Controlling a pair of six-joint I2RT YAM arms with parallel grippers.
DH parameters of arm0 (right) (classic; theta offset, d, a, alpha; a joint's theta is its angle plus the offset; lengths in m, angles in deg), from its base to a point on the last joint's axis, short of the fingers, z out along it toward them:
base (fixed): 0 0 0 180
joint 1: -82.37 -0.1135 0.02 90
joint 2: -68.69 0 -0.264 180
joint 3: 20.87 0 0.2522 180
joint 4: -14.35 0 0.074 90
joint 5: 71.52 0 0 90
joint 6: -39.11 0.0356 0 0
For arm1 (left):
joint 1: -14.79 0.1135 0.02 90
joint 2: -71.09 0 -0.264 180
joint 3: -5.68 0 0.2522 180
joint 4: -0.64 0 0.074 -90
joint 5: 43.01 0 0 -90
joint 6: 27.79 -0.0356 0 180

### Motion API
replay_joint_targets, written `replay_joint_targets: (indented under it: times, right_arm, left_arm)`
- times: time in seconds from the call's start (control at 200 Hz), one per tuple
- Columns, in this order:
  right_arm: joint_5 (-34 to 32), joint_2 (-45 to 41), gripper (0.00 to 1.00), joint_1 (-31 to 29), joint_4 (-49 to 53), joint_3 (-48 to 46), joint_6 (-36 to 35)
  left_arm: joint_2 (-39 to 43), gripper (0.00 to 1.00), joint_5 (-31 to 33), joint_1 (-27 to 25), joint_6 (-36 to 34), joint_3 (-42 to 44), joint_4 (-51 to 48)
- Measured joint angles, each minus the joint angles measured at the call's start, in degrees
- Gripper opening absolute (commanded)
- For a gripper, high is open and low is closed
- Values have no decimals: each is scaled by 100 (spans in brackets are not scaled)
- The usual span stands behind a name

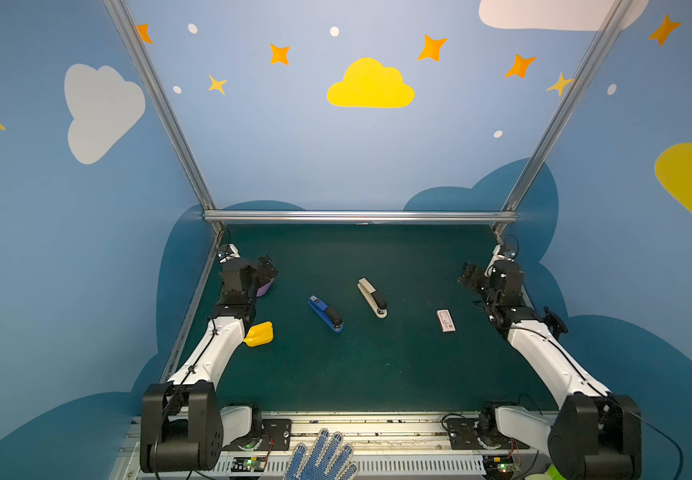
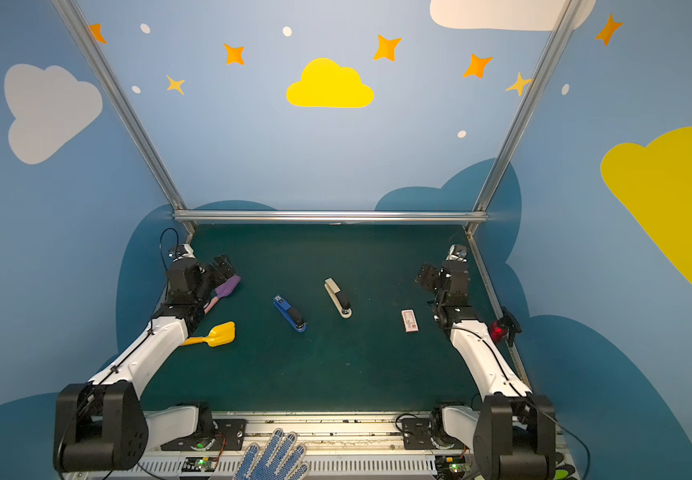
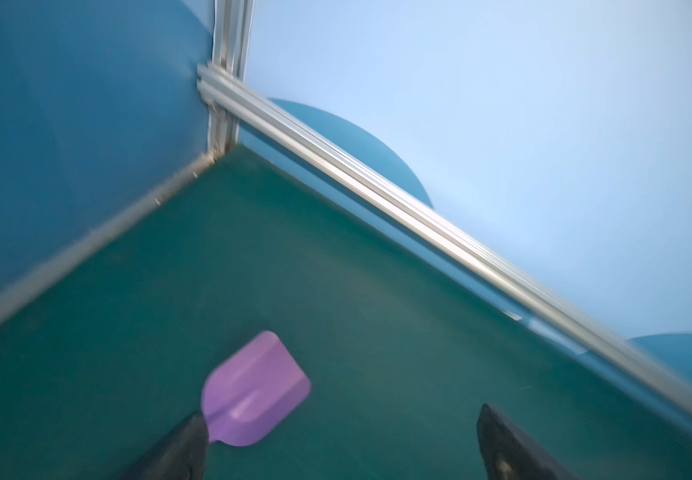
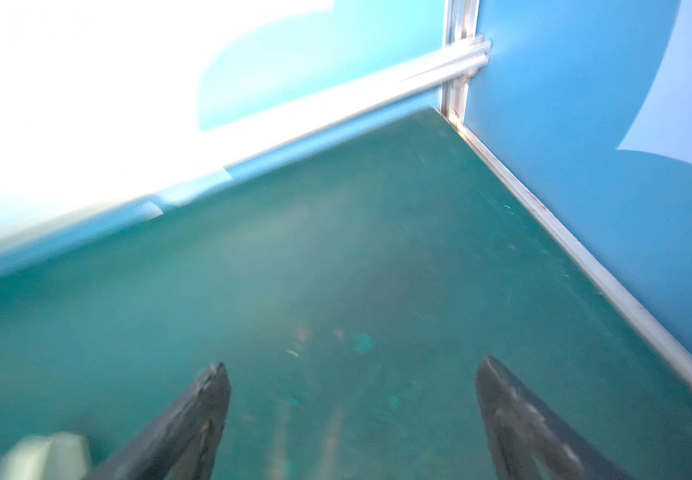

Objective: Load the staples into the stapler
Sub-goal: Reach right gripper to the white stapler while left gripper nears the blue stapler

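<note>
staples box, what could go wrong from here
The staples box lies flat on the mat; the open right gripper may push it instead of lifting it.
Blue stapler and beige stapler both lie mid-mat; the wrong one might be picked.
The purple scoop beside the left gripper could get knocked.

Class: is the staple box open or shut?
Shut, it seems: the staple box lies flat, printed face up, with no inner tray sticking out.

Both top views show you the whole table (image 1: 377,365) from high in front; the wrist views face its back corners closely.
</note>
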Motion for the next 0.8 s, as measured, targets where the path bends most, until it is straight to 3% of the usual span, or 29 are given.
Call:
replay_joint_targets:
  times: [0.11, 0.28, 0.516, 0.681, 0.796]
  right_arm:
    - [1102, 146, 52, 125, 319, 90, 348]
    - [2013, 693, 61, -483, 1344, 774, 420]
    - [2387, 1480, 64, -1388, 2142, 1611, 249]
    - [2406, 2785, 65, -1840, 2680, 2791, 70]
    - [2378, 3794, 66, -2149, 3174, 3853, -85]
  left_arm:
    - [-79, 92, -802, -101, 496, -28, -450]
    - [-107, 85, -1344, -844, 688, -94, -1209]
    - [-37, 80, -1506, -1993, 946, 136, -1622]
    - [87, 80, -1311, -2822, 1071, 400, -1759]
    - [170, 81, -1165, -3051, 1130, 494, -1847]
